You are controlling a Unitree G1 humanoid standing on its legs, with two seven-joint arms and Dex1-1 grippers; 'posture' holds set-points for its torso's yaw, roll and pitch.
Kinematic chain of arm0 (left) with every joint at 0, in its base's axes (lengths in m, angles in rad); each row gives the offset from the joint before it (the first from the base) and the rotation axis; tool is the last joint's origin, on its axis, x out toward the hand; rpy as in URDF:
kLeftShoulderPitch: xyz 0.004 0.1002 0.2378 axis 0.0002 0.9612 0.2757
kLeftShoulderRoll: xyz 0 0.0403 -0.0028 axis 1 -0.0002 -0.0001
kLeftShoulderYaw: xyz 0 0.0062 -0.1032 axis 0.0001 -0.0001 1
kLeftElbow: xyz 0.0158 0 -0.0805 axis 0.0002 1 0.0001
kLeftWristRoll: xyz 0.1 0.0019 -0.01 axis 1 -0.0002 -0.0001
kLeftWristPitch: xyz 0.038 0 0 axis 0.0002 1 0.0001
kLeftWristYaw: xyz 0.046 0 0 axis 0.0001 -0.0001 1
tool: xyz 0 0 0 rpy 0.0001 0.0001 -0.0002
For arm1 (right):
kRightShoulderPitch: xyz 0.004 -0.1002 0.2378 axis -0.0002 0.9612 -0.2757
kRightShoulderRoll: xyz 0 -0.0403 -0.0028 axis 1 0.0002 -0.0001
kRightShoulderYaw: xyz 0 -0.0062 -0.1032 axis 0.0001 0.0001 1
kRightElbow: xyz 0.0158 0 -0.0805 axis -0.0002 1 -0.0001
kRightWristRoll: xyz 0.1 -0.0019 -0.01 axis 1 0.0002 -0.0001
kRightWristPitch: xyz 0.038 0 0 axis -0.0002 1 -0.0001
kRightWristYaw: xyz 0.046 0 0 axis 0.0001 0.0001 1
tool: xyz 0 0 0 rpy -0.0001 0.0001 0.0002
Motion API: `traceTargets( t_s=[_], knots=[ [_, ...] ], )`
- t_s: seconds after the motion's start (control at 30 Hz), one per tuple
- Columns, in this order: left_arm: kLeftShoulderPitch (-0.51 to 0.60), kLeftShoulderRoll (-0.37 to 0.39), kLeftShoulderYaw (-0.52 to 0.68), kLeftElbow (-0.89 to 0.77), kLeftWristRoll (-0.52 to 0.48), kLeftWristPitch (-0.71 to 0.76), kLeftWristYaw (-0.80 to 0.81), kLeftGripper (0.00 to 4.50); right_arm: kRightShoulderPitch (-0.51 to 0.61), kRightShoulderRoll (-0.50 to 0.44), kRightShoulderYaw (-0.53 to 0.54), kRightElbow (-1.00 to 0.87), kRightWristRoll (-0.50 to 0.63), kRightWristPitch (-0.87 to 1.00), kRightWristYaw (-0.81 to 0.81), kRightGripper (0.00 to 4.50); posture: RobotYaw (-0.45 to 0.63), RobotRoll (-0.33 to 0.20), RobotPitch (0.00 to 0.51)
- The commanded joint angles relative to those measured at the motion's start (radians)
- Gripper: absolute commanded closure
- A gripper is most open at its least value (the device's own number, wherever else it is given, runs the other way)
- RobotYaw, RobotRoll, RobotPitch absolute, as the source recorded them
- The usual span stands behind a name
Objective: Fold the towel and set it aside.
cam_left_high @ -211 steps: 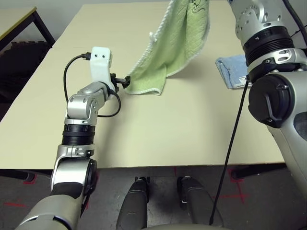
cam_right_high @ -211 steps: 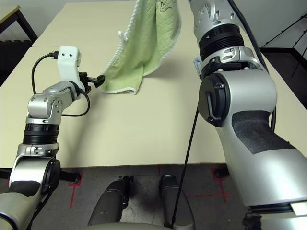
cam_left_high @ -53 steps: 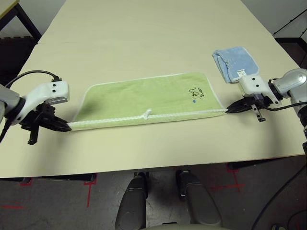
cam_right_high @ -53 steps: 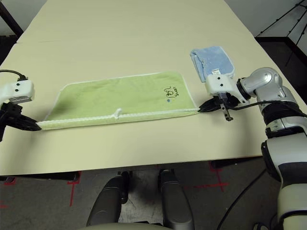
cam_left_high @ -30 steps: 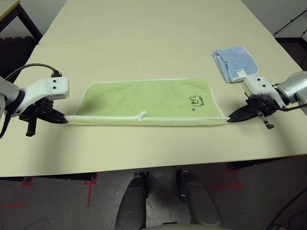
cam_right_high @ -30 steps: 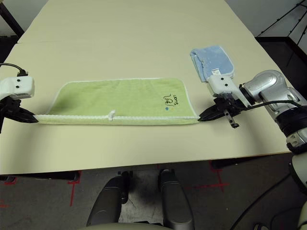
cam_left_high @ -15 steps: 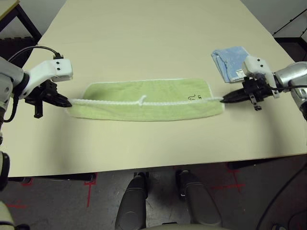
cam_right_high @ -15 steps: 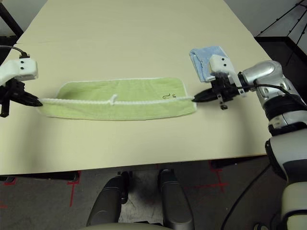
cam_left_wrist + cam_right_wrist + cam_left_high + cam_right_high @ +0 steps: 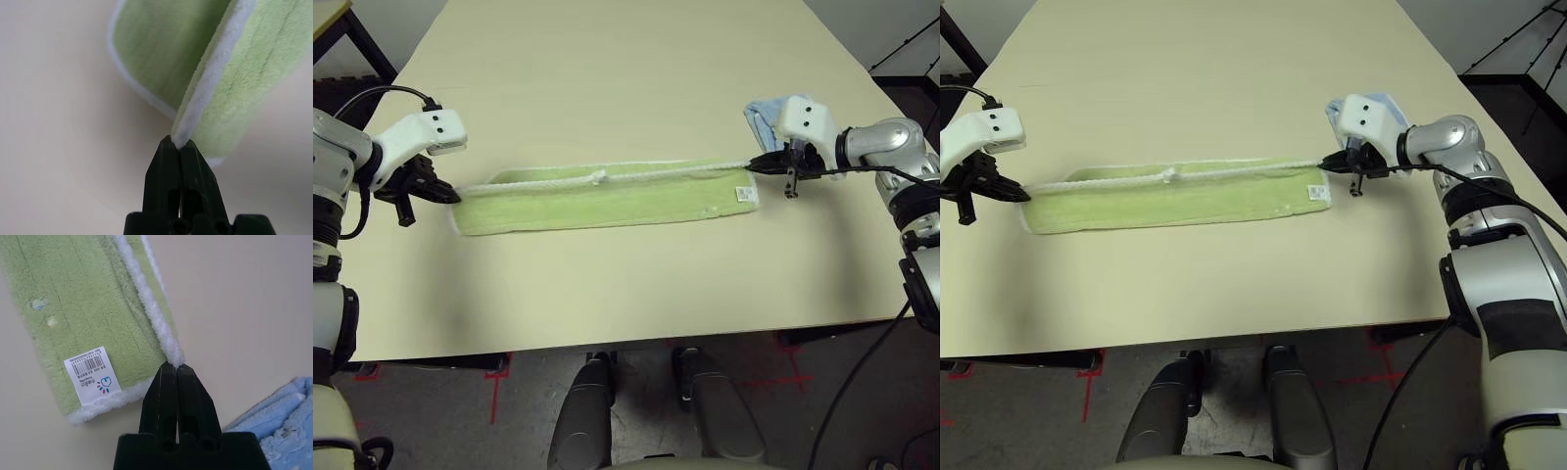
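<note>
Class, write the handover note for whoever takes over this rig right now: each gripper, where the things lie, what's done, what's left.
Left gripper: shut on the towel's left white-edged corner.
Right gripper: shut on its right corner.
Towel: a long narrow strip across the table, held edge over its far side. Blue cloth lies behind the right gripper.
Done: lengthwise fold nearly laid.
Left: release, fold shorter, set aside.

- Left gripper (image 9: 453, 195): arm reaches in from the left, silver forearm bent inward, jaws pressed together on a towel (image 9: 607, 196) corner.
- Right gripper (image 9: 754, 164): arm extends from the right, wrist turned inward, jaws clamped on the opposite towel corner.
</note>
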Motion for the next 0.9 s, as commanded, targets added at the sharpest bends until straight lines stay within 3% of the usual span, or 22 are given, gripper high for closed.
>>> traceTargets(
  t_s=[0.03,0.3,0.73,0.8,0.9],
  knots=[
    [-0.037,-0.028,0.013,0.106,0.033,-0.058,0.115,4.47,-0.006,0.006,0.000,0.040,-0.061,0.008,-0.044,4.50,0.02,0.000,0.193],
    [-0.093,-0.073,-0.001,0.256,0.063,-0.165,0.239,4.47,0.003,0.007,-0.014,0.058,-0.115,0.021,-0.056,4.50,0.02,0.000,0.192],
    [-0.100,-0.114,-0.003,0.326,0.089,-0.212,0.323,4.47,-0.008,0.028,-0.012,0.060,-0.158,0.057,-0.121,4.50,0.02,0.000,0.188],
    [-0.099,-0.119,-0.003,0.330,0.094,-0.219,0.356,4.05,-0.005,0.028,-0.011,0.056,-0.161,0.060,-0.117,4.50,0.02,0.000,0.187],
    [-0.102,-0.122,0.008,0.333,0.093,-0.228,0.392,3.08,-0.007,0.034,-0.034,0.050,-0.146,0.078,-0.123,3.69,0.02,0.000,0.186]
  ],
)
